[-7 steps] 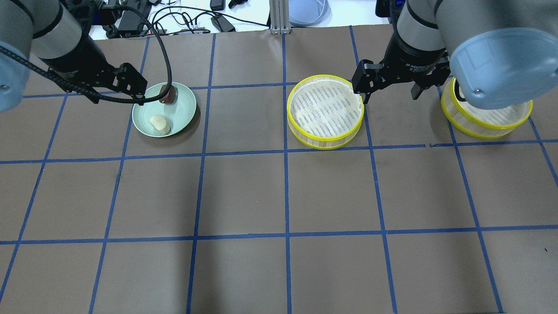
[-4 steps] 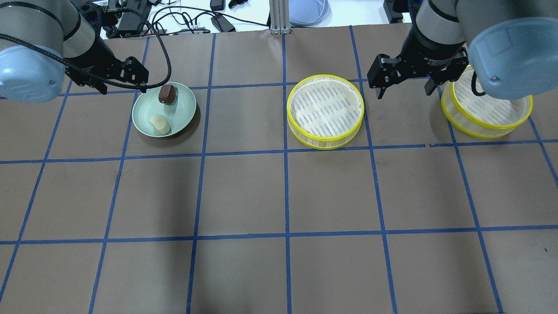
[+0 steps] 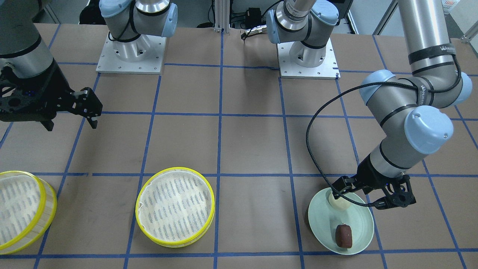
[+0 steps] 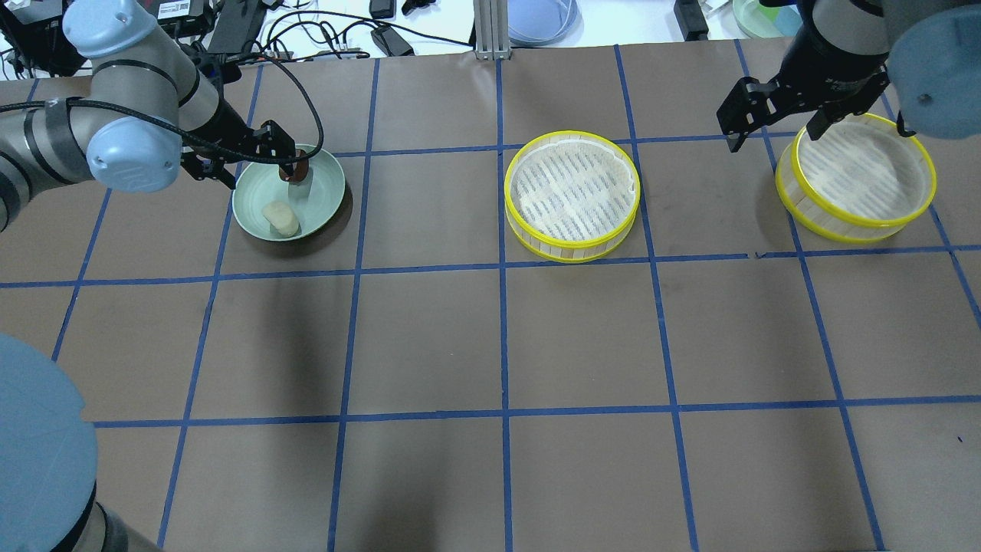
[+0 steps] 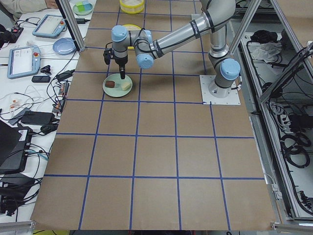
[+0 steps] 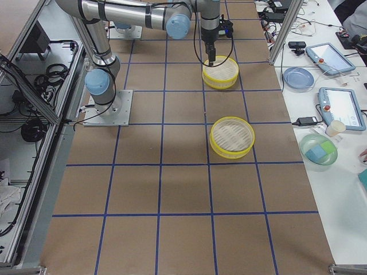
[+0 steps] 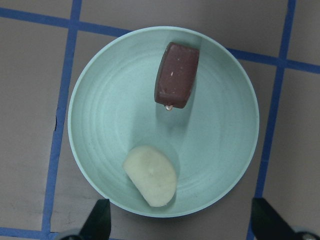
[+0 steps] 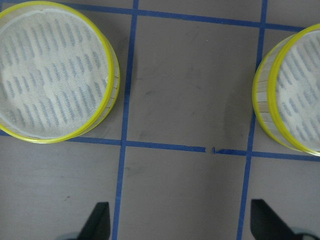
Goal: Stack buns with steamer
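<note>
The cream-white bun (image 7: 151, 176) and the dark reddish-brown bun (image 7: 177, 81) lie apart on a pale green plate (image 7: 110, 115). The overhead view shows the plate (image 4: 329, 192) at far left, with the cream bun (image 4: 280, 218) and the brown bun (image 4: 295, 170) partly behind a finger. My left gripper (image 4: 257, 162) hovers open and empty over the plate, also seen from the front (image 3: 364, 200). One yellow-rimmed steamer (image 4: 571, 192) sits mid-table, another (image 4: 858, 172) at far right. My right gripper (image 4: 774, 134) is open and empty above the mat between them, near the right one.
The brown mat carries a blue tape grid. Beyond its far edge a white bench (image 4: 429, 23) holds cables, chargers and a blue dish (image 4: 540, 19). The two arm bases (image 3: 130, 52) stand on the robot's side.
My left gripper has come down toward the plate. My right gripper has moved right and farther away, from the middle steamer's rim toward the right steamer. Both stay open.
</note>
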